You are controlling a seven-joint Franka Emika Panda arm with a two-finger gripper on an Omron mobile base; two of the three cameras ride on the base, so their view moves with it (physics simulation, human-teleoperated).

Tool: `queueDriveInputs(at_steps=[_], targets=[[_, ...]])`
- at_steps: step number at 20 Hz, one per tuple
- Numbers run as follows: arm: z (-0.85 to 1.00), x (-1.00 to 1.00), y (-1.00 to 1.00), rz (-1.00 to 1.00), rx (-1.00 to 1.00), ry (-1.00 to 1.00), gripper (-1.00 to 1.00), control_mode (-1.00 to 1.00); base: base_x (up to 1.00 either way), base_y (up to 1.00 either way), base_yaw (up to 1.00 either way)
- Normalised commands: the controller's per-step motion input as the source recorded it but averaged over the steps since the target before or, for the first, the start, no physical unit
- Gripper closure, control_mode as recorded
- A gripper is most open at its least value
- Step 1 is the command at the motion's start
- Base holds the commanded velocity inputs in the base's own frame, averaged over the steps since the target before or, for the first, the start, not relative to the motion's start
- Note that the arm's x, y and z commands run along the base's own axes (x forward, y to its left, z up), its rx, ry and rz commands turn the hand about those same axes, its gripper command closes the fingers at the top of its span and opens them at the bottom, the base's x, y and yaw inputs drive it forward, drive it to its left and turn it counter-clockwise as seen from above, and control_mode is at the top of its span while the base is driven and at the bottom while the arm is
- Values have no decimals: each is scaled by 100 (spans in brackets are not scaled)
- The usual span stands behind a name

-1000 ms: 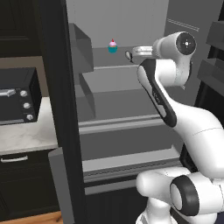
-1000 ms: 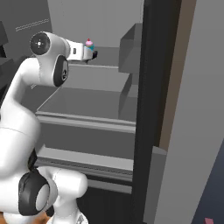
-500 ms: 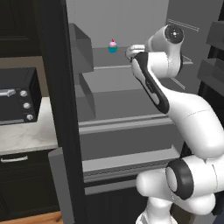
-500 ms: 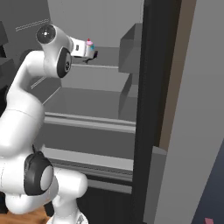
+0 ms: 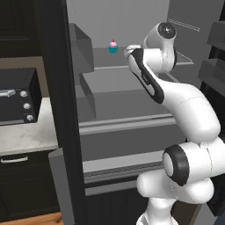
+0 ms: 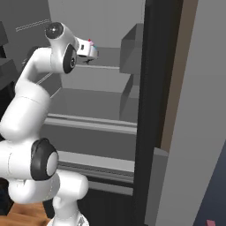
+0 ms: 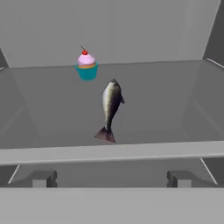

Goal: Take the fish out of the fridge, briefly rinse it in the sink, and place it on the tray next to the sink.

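Reaching into the tall dark-framed fridge [image 5: 57, 110], the tool [image 7: 109, 179] is hanging wide open and empty, lining up on the slim dark grey fish [image 7: 110, 109] lying on an upper shelf beside the pink-topped teal cupcake [image 7: 86, 65]

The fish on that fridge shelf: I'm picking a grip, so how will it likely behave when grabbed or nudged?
The fish lies flat on the shelf, so it should slide rather than roll. Its slim body tapers to a thin tail; pinching mid-body seems safer. The skin looks smooth, so it may slip. A push away from the open gripper could send it towards the cupcake behind.
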Motion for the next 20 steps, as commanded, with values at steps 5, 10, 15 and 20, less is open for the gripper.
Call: queueDriveInputs(at_steps=[5, 10, 15, 20], targets=[[-17, 50, 7, 0, 0, 0, -100, -100, 0, 0, 0], [-19, 64, 12, 0, 0, 3, -100, -100, 0, 0, 0], [-11, 61, 4, 0, 0, 7, -100, -100, 0, 0, 0], [-14, 49, 0, 0, 0, 7, -100, -100, 0, 0, 0]])
